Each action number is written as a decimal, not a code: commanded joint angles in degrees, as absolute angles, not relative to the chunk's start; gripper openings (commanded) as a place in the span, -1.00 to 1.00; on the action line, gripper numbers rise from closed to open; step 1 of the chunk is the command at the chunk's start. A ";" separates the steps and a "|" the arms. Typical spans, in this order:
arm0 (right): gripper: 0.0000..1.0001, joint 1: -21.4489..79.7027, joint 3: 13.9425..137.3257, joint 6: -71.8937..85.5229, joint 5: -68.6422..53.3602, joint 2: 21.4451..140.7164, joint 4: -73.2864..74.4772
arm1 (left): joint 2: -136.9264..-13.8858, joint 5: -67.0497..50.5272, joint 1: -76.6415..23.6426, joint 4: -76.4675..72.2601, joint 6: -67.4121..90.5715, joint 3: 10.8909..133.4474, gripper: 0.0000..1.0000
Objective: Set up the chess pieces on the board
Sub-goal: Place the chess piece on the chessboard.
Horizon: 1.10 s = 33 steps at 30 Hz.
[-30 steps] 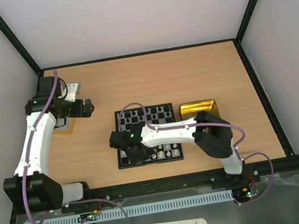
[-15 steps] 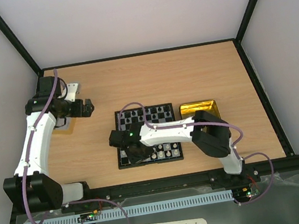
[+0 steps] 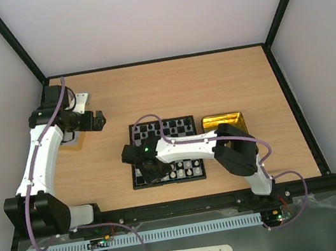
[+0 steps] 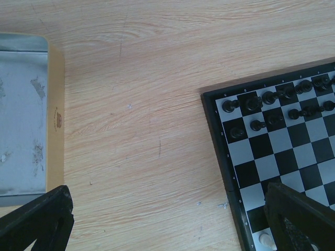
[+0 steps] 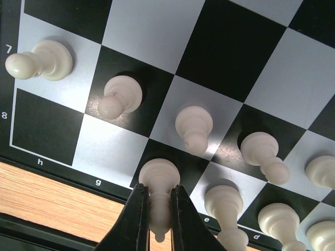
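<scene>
By board (image 5: 68,170) letters g and e, right pincer (image 5: 157,192) tight around a cream chessman (image 5: 158,175); left pincer (image 4: 167,201) wide, empty.

The right claw (image 5: 155,201) has been shifted very slightly towards the left edge of the board (image 5: 68,171), over its near-left corner.

One board (image 4: 293,151) and nine cream chessmen (image 5: 193,125) counted in the right wrist view
</scene>
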State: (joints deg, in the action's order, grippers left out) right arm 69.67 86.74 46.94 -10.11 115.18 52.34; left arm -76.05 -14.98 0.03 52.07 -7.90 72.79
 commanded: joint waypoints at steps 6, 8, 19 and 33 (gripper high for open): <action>-0.96 69.09 87.54 46.86 -9.40 115.89 53.26 | -76.73 -15.47 0.35 52.12 -7.58 73.58 0.98; -0.96 69.08 87.57 46.83 -9.36 115.84 53.26 | -76.81 -15.45 0.35 52.08 -7.56 73.69 0.98; -0.96 68.99 86.94 47.09 -9.48 115.50 53.17 | -77.17 -15.64 0.35 52.21 -7.58 74.00 0.98; -0.96 68.99 85.99 47.62 -9.41 114.78 52.92 | -77.36 -15.66 0.35 52.26 -7.57 74.18 0.98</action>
State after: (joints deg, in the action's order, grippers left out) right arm 69.34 86.74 47.00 -10.20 115.18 52.34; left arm -76.90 -15.00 0.03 51.99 -7.90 72.82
